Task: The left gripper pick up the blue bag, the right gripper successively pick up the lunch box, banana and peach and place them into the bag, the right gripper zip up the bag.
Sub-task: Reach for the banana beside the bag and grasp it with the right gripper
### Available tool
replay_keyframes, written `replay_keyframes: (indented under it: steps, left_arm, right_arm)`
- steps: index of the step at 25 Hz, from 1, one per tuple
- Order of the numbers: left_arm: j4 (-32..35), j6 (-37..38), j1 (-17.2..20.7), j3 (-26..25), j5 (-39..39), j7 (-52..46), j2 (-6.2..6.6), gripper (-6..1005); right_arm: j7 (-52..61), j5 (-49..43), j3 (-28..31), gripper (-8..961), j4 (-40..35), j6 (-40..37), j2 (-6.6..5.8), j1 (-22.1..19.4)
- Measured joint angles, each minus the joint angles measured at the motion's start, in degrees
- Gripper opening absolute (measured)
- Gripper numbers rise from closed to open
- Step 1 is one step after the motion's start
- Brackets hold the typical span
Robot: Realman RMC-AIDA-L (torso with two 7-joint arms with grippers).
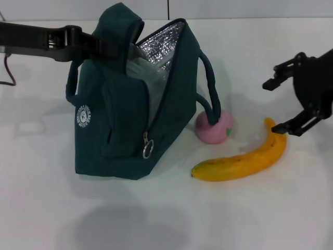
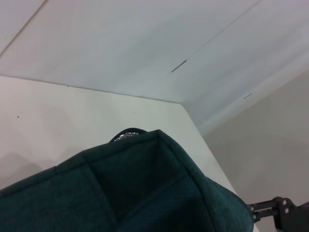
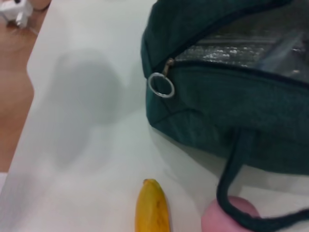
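The blue bag (image 1: 125, 120) stands upright left of centre with its mouth unzipped and the foil lining showing. My left gripper (image 1: 106, 47) comes in from the left and is shut on the bag's top fabric (image 2: 145, 193). Inside the bag a clear piece of the lunch box (image 1: 148, 78) shows. The pink peach (image 1: 213, 127) sits against the bag's right side, partly behind a loop handle (image 3: 231, 169). To its right and nearer lies the banana (image 1: 242, 161). My right gripper (image 1: 278, 105) hangs open above the banana's far tip, holding nothing. The zipper's ring pull (image 3: 161, 85) hangs at the bag's front.
The white table (image 1: 156, 219) has bare room in front of the bag and banana. Its edge (image 3: 29, 96) borders a wooden floor, where a small white object (image 3: 17, 12) lies. A thin cable (image 1: 6, 70) runs at the far left. A wall (image 1: 234, 8) rises behind.
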Motion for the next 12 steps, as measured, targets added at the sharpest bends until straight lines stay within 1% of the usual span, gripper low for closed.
replay_keyframes:
  steps: [2,6,8,9,12]
  left_arm:
    - [-0.1,0.0,-0.2,0.0,0.0,0.0,-0.13,37]
    - [-0.1,0.0,-0.6,0.0,0.2,-0.2,-0.36,37]
    - [0.0,-0.1,-0.9,0.0,0.2,-0.3,-0.38,37]
    - [0.0,-0.1,-1.0,0.0,0.2,-0.4,-0.38,37]
    - [-0.1,-0.2,-1.1,0.0,0.3,-0.5,-0.33,37]
  right_arm:
    - [-0.4,-0.3,-0.9,875,0.3,-0.2,0.32,0.8]
    - [-0.8,-1.2,-5.5,875,0.6,0.0,0.62,1.2]
    - [-0.9,-1.5,-6.1,874,0.6,0.0,0.71,1.2]
    - [-1.0,-3.3,-8.6,874,1.0,0.4,1.45,1.2]
    - [-1.1,-4.7,-11.2,874,2.1,1.7,1.80,1.2]
